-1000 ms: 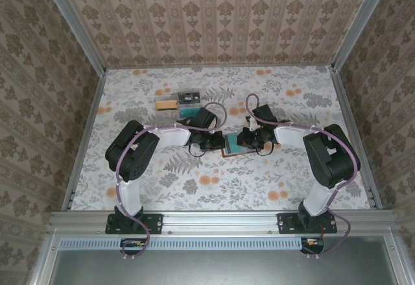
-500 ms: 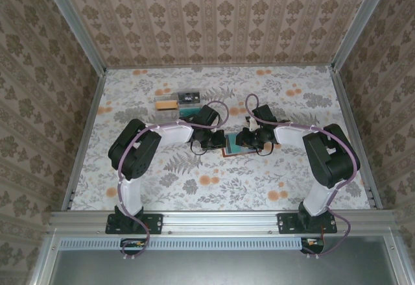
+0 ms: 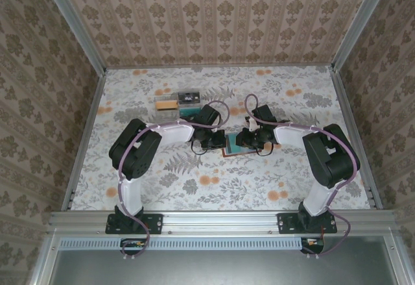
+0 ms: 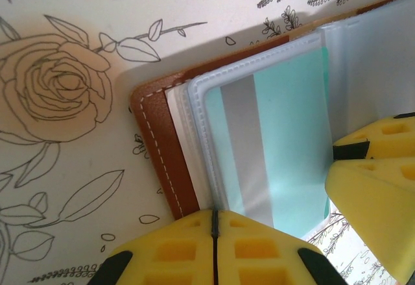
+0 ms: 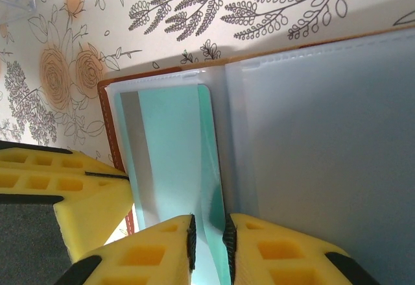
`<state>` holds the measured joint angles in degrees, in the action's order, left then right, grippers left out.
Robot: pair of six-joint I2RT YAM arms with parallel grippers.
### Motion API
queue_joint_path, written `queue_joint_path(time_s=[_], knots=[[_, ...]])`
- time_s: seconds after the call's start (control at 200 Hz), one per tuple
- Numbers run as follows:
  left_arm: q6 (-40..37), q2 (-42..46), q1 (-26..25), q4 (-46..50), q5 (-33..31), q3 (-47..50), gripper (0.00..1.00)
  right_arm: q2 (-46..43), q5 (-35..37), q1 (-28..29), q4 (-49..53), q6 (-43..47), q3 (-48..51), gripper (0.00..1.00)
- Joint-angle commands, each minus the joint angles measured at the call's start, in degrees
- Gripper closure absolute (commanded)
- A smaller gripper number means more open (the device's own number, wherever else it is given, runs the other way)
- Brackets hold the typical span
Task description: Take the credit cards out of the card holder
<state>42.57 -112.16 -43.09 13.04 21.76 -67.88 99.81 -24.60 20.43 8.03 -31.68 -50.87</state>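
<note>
One teal credit card [image 5: 172, 161] between right gripper's part-open fingers, left gripper [image 4: 214, 233] clamped on card holder [image 4: 165, 161] edge: extraction step; next probably needs a straight pull from sleeve.

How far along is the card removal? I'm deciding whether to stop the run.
Done: the card holder lies open, and what looks like a tan card lies by the clear tray. In hand: the left gripper is shut at the holder's edge while the right gripper is part open around the teal card, mostly inside its sleeve. Left: pulling it free.
</note>
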Motion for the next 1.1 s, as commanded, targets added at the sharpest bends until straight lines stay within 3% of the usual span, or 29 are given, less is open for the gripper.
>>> queue_joint_path(time_s=[0.0, 0.1, 0.195, 0.315, 0.665, 1.095], knots=[[-1.14, -2.97, -0.40, 5.40, -2.33, 0.29, 0.92, 0.72, 1.91, -0.34, 3.08, 0.73, -0.40, 0.76], [-1.17, -2.88, -0.41, 5.28, -2.25, 0.45, 0.93, 0.79, 0.49, -0.44, 2.40, 0.81, -0.19, 0.75], [-1.15, -3.16, -0.41, 4.98, -1.92, 0.28, 0.92, 1.65, -5.18, -0.73, -0.38, 0.38, 0.14, 0.72], [-1.23, -3.43, -0.41, 5.03, -1.54, -0.10, 0.92, 1.37, -8.52, -0.87, -3.43, -0.57, 1.32, 0.79], [-2.31, -2.97, 0.11, 6.21, -1.87, 0.28, 0.92, -2.46, -3.18, -2.47, 2.66, 3.78, -0.25, 0.77], [-2.17, -3.31, -0.12, 5.85, -1.30, -0.03, 0.93, 1.95, -7.09, -2.43, 0.25, 2.58, -0.01, 0.77]])
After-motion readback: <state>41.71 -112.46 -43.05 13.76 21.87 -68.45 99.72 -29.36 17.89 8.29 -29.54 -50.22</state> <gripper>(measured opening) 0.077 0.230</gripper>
